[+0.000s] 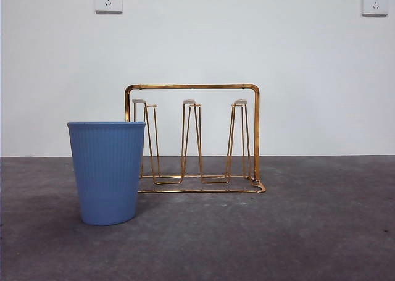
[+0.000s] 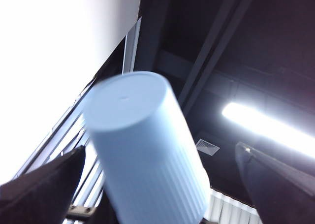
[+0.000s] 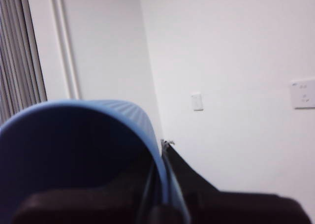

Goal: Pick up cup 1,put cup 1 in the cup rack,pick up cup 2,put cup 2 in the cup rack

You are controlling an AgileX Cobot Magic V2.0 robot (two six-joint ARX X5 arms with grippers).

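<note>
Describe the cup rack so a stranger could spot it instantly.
Look at the grey table before the white wall. Near its middle, partly behind the blue ribbed cup, stands the cup rack. It alone is gold wire: an arched frame over thin hairpin pegs.

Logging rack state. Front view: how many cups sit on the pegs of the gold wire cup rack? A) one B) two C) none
C: every peg of the gold wire cup rack is bare. A blue ribbed plastic cup stands upright on the grey table, nearer the camera, by the rack's left end. The right gripper pinches a blue cup rim in its wrist view.
</note>
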